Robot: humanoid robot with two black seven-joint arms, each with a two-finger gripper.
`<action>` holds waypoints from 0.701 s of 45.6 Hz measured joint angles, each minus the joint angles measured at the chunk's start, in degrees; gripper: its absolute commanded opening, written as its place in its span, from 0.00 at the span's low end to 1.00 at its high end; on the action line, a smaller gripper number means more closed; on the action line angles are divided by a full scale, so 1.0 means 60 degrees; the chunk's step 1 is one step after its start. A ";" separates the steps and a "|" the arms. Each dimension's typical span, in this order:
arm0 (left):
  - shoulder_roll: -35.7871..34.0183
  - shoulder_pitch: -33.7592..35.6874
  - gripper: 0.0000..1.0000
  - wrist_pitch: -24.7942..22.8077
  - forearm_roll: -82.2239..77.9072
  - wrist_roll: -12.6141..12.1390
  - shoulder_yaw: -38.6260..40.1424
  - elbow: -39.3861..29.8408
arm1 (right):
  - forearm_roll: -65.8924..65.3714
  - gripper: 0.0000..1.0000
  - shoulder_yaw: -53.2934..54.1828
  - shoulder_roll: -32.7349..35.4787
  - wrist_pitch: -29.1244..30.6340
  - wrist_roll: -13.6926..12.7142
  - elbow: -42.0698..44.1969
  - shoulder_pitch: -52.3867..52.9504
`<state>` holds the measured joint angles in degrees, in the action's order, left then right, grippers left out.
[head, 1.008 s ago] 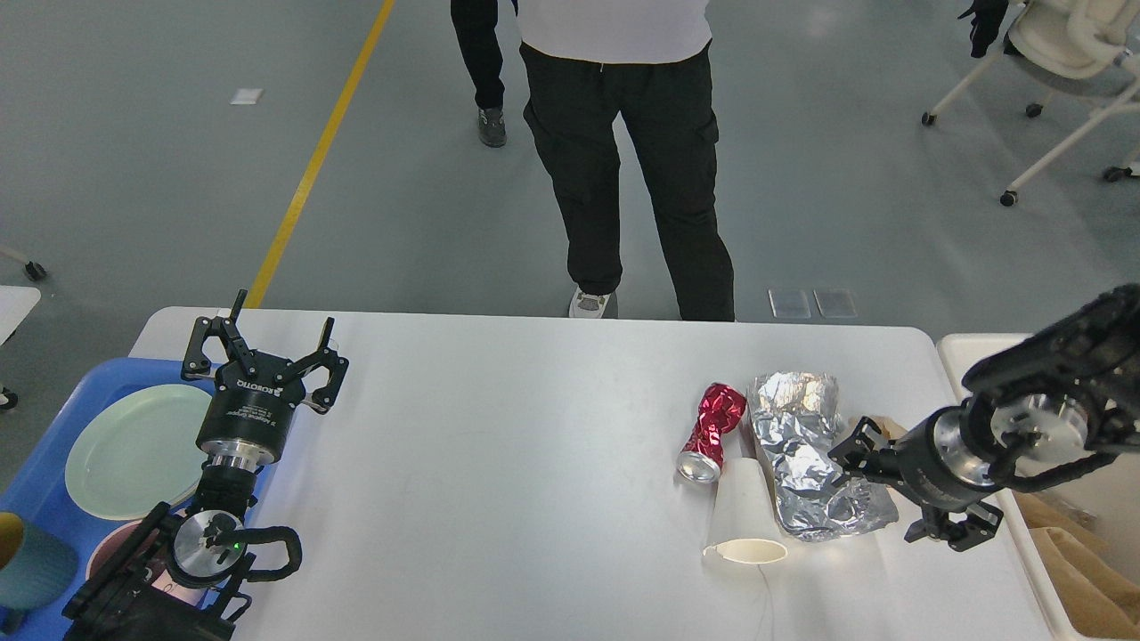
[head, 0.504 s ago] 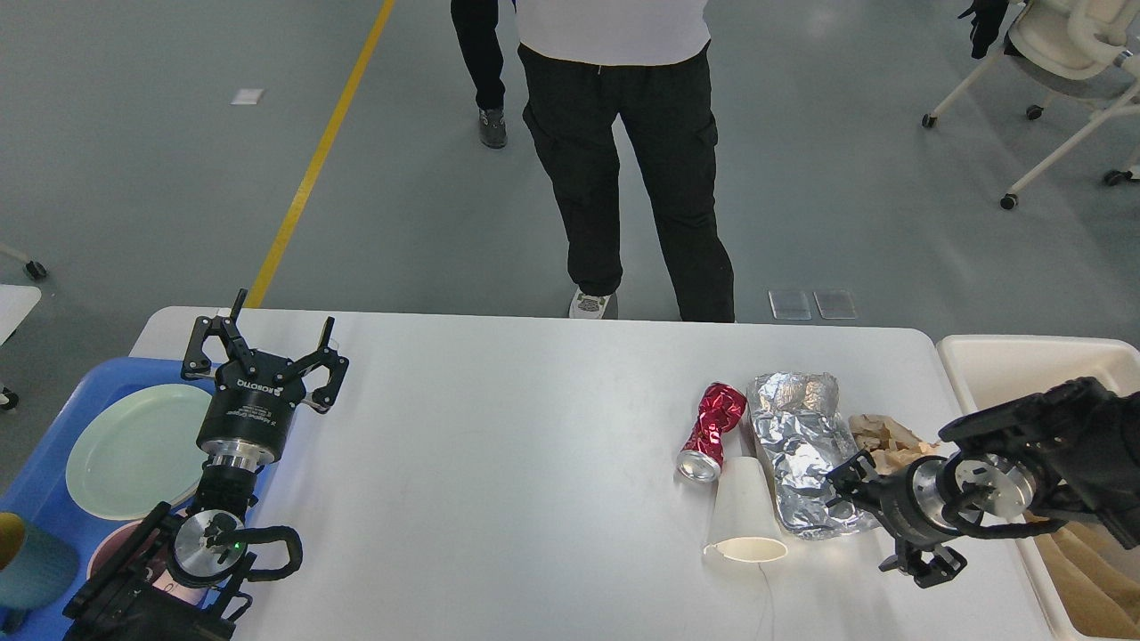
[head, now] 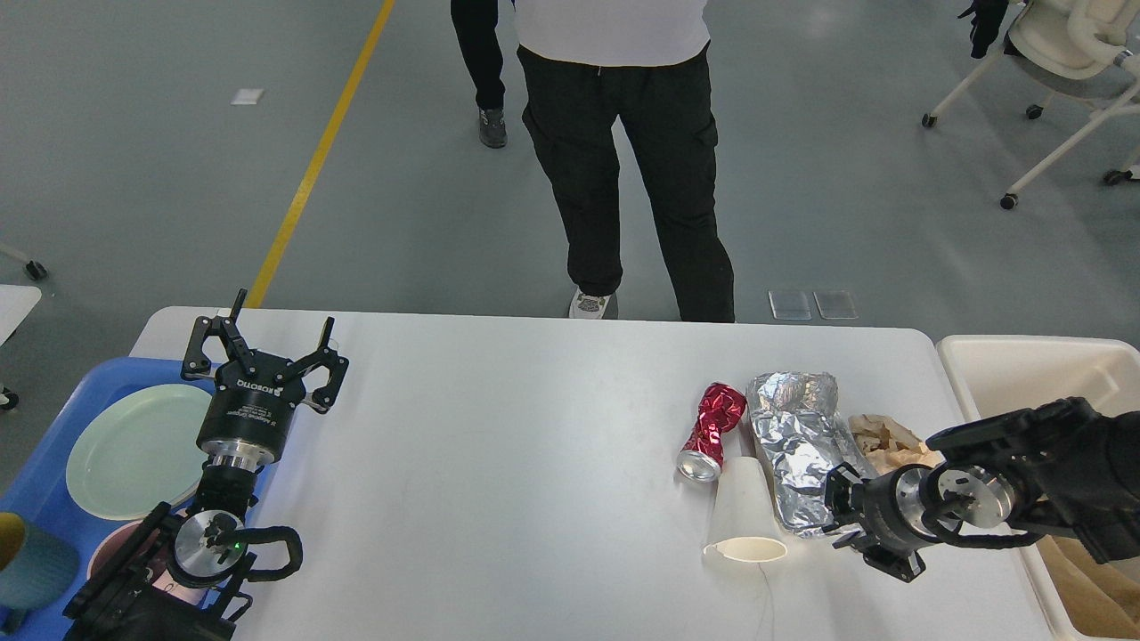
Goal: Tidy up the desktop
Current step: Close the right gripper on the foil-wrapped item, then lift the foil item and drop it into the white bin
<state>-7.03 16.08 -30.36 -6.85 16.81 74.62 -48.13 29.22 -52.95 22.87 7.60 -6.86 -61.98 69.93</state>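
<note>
a: where does the large smooth white rectangular worktop [head: 499,463] sit, and what lies on it?
b: it fills the lower half of the head view. the litter is clustered at about 4 o'clock: a crushed red metal can [head: 711,431], a white paper cup [head: 743,516] lying on its side with its mouth toward 6 o'clock, a crumpled sheet of silver foil [head: 802,445], and a scrap of brown paper [head: 884,442] just beside the foil.

a: and the containers?
b: a blue plastic tray [head: 53,499] at 8 o'clock, holding a pale green round plate [head: 135,450]; a cream rectangular bin [head: 1024,369] at 3 o'clock.

a: state of each claw?
b: the left claw [head: 264,349] hovers at 9 o'clock over the worktop edge, fingers spread and holding nothing. the right claw [head: 846,523] is low at the near edge of the foil, seen dark and end-on; it is closing on the foil.

a: what could go wrong from here?
b: judged from the layout, the foil is thin and springy, so a shallow pinch may catch only a corner and tear or slip. the cup touches the foil's edge, so a drag toward the bin could roll it or the can away. a person in black trousers [head: 641,169] stands at 12 o'clock.
</note>
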 measured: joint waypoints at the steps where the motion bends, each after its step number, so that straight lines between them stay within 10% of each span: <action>1: 0.0000 0.0000 0.96 0.0000 -0.0001 0.0000 0.0000 0.0000 | 0.0004 0.00 0.0015 -0.0003 -0.0005 0.0000 0.0035 -0.0025; 21: 0.0000 0.0000 0.96 0.0003 0.0000 -0.0007 0.0000 -0.0001 | 0.0148 0.00 0.0108 0.0024 -0.0144 0.0011 -0.0045 0.0061; 32: 0.0000 0.0000 0.96 0.0003 0.0000 -0.0010 0.0000 -0.0001 | 0.0157 0.00 -0.0517 0.1104 0.1580 -0.0003 -0.1997 0.2512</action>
<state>-7.03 16.08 -30.34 -6.85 16.75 74.62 -48.13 30.16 -56.05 29.49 17.09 -6.87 -73.97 85.00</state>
